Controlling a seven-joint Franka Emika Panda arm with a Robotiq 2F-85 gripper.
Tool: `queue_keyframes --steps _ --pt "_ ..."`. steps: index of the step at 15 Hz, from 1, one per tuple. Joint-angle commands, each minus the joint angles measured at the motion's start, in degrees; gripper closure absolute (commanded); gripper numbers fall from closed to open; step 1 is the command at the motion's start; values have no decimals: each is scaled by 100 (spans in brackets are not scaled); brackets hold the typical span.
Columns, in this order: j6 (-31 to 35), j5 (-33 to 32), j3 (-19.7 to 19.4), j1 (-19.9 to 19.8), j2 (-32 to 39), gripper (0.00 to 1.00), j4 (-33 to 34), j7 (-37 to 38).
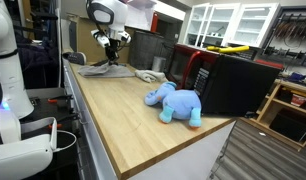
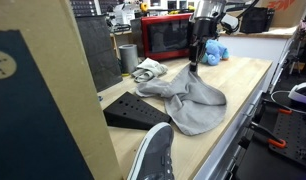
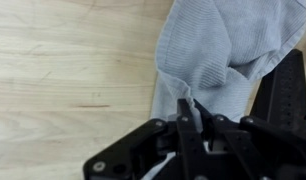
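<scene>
Grey cloth [image 2: 183, 100] lies spread on the wooden bench [image 1: 123, 125]. It is near one short end and close to the long edge that has nothing standing along it. The jaws come straight down on one tip of the cloth. In the wrist view they are squeezed tight together, and a little fold of the cloth [image 3: 223, 50] looks pinched between them.

The rest of the cloth lies flat and runs away from the jaws, toward the short end edge. So the jaws hold it at one side, and its long way points across the bench, not down its length. There are two arms here.

A black wedge [image 2: 133, 110] sits just beside the cloth, on the side toward the other long edge. A small white rag [image 2: 148, 68] lies near that edge too. A blue stuffed toy [image 1: 175, 104] lies well apart, further along the bench, next to a dark box [image 1: 228, 85].
</scene>
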Motion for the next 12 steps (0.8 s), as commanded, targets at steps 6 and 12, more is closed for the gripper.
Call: queue_keyframes --steps 6,12 --pt "28 -1074 -661 -622 -558 98 -242 625" --pt "150 -1357 -957 -1045 -644 98 -400 1193"
